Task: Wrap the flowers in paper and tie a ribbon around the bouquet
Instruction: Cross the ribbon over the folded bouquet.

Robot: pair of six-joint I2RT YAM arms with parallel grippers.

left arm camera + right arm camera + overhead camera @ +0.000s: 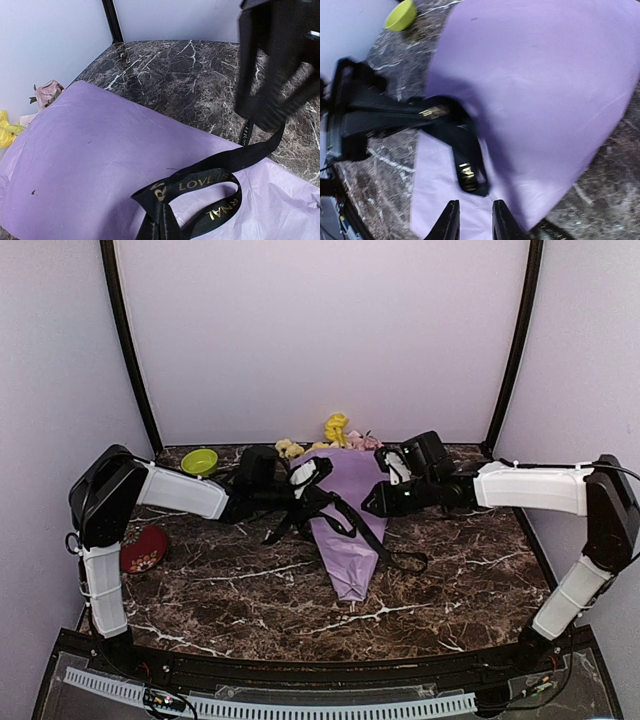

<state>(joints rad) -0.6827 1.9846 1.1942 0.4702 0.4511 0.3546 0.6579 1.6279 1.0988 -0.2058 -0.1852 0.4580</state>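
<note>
Bouquet (350, 530) lies at ctr of the desk (220, 580), btwn the two arms. Cone tip points to the near edge, open end to the back wall. Paper (90, 165) is lilac, lightly crinkled, closed round the stems. Flowers (336, 428) stick out at the far end w/ yellow, cream and pink heads. One pink bloom and a bit of yellow show at the left edge of the left wrist view.

Ribbon (215, 167) is black w/ gold lettering. Readable: "LOVE IS" on one strand and "RNAL" on the loop beside it. Rest of the wording is folded under or cut off. In the right wrist view the letters are too blurred to read. The ribbon crosses the cone and loops on top of the paper. One tail drops off the cone's right side onto the desk.

Left gripper (308, 476) is at the cone's upper left, jaws pressed together. Its fingers show at the bottom edge of its own cam, and the ribbon strands run into them, so it is clamped on the ribbon. Right gripper (474, 220) sits low over the paper on the cone's right side, fingers a little apart, gripping nothing.

Green bowl (200, 461) is at back left, well apart from the bouquet. Red object (145, 548) lies by the left arm, partly hidden.
</note>
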